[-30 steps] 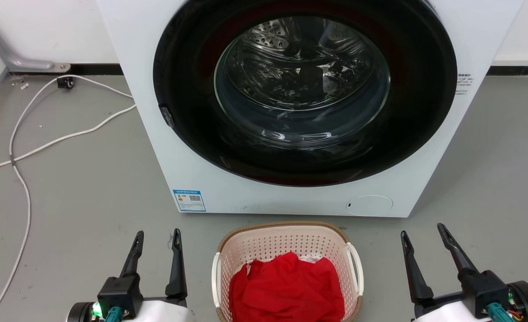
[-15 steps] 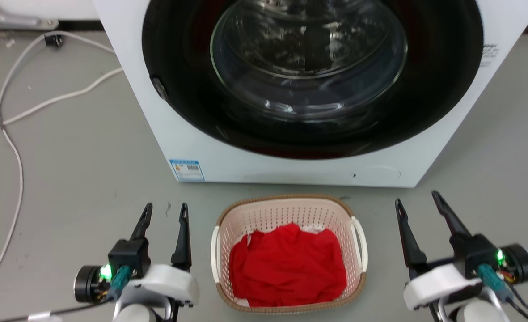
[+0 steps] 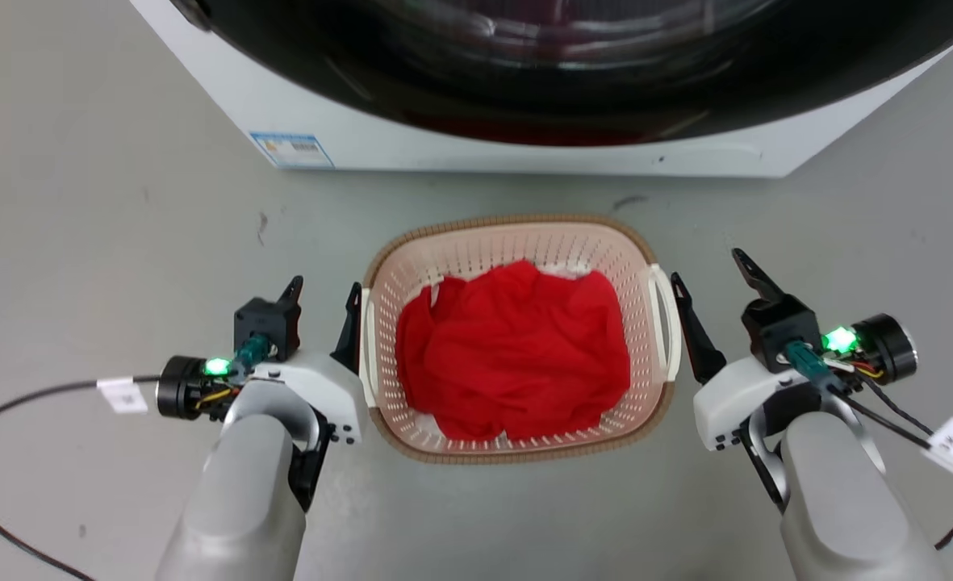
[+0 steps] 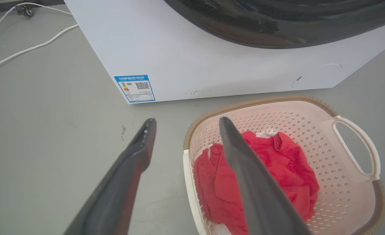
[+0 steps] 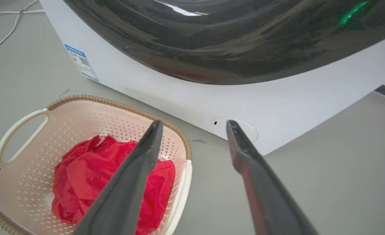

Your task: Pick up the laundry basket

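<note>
The laundry basket (image 3: 476,252) stands on the grey floor in front of the washer, pale pink with a brown rim, and a red cloth (image 3: 516,355) lies inside. My left gripper (image 3: 324,284) is open beside the basket's white left handle (image 3: 369,347), its inner finger almost at the handle. My right gripper (image 3: 706,266) is open beside the right handle (image 3: 663,323). The left wrist view shows the left gripper (image 4: 187,120) with one finger over the basket (image 4: 309,130). In the right wrist view the right gripper (image 5: 195,122) has its left finger over the basket (image 5: 81,124).
The white washer (image 3: 524,153) with its dark round door stands just behind the basket. A black cable (image 3: 8,403) trails from my left wrist over the floor. White cables (image 4: 22,49) lie on the floor left of the washer.
The head camera has tilted down, so the washer slid up the picture. Both grippers have closed in on the basket's sides, from well apart to right beside its handles. Both stay open.
</note>
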You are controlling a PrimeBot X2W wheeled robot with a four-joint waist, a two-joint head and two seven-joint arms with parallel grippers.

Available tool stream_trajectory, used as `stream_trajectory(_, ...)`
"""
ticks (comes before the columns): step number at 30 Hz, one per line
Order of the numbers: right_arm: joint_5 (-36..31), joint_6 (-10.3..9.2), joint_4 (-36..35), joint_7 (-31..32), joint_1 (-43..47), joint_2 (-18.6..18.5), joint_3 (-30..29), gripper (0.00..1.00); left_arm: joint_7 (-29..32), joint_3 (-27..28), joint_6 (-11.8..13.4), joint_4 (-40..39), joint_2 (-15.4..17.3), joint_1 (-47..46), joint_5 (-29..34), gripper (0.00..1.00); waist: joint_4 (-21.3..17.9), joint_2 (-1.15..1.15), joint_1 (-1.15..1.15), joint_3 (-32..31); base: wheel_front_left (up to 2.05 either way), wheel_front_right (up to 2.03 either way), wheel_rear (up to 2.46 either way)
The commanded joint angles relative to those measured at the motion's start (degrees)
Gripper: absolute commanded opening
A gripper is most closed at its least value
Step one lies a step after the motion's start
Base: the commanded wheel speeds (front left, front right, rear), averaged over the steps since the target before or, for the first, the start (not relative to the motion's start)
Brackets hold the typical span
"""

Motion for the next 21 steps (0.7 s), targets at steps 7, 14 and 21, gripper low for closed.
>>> stream_trajectory(7, -2.03, -0.06, 12.19, -0.15, -7.47, 0.1, 0.58, 1.0, -0.16, -1.63, -0.89, 10.84, 0.63, -7.78, 0.41, 1.0, -0.16, 0.0, -0.02, 8.41, 0.0, 0.0, 0.0)
stream_trajectory(14, -3.57, -0.06, 23.93, -0.15, -14.41, 0.1, 0.62, 1.0, -0.16, -3.8, -1.39, 17.65, 0.42, -12.47, 0.99, 1.0, 0.01, 0.0, -0.02, 13.63, 0.0, 0.0, 0.0)
stream_trajectory(21, -5.57, -0.05, 30.63, 0.15, -20.7, 0.1, -1.07, 1.0, -0.16, -5.1, -1.55, 23.01, 0.07, -17.22, 0.56, 1.0, 0.09, 0.0, -0.02, 18.77, 0.0, 0.0, 0.0)
